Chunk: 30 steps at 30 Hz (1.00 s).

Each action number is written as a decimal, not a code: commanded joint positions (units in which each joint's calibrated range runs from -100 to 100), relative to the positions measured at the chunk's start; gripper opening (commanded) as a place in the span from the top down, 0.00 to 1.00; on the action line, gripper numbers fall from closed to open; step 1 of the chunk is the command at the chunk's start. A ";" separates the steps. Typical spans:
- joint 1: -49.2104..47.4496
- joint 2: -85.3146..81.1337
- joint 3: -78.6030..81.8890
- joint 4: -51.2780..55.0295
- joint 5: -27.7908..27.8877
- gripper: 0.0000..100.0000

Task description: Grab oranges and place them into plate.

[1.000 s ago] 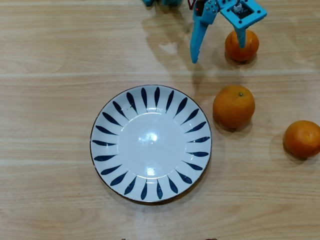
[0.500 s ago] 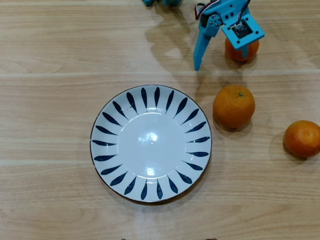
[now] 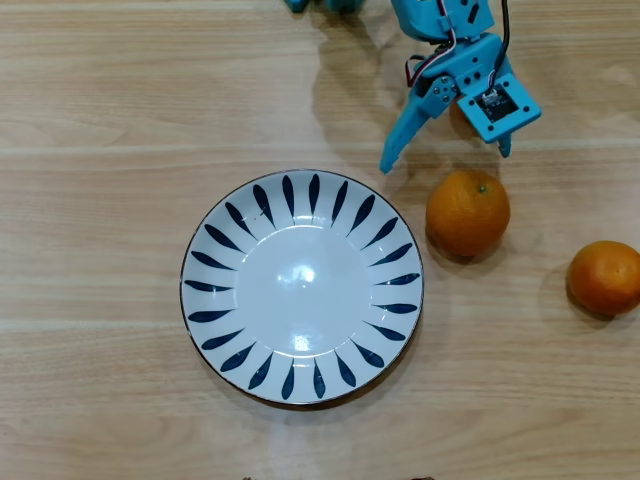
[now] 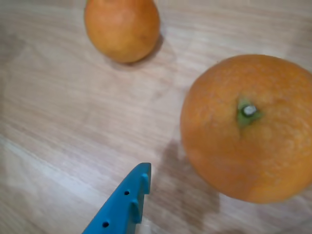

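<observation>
The white plate with blue leaf strokes (image 3: pixel 205 262) lies empty at the middle of the overhead view. The large orange (image 3: pixel 467 212) sits on the table just right of the plate. A small orange (image 3: pixel 605 277) lies further right. Another orange (image 3: pixel 461 118) shows only as a sliver under the gripper. My blue gripper (image 3: pixel 445 157) is open and empty, hovering just above the large orange in that view. The wrist view shows the large orange (image 4: pixel 248 129) close at the right, a small orange (image 4: pixel 122 29) at the top, and one blue fingertip (image 4: pixel 139 178).
The light wooden table (image 3: pixel 100 120) runs to all edges of the overhead view. The arm's blue body (image 3: pixel 440 20) enters from the top edge.
</observation>
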 commanded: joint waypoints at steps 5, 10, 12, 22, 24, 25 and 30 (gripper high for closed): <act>-1.17 6.57 -8.65 -7.26 2.59 0.43; -1.33 12.65 -13.63 -7.26 2.59 0.43; -1.33 16.12 -15.80 -7.26 2.59 0.43; -1.17 22.97 -21.14 -7.26 2.85 0.43; -1.17 23.73 -21.78 -7.26 2.90 0.43; -1.17 23.90 -21.87 -7.26 2.90 0.43; -1.25 23.98 -21.78 -7.26 2.64 0.54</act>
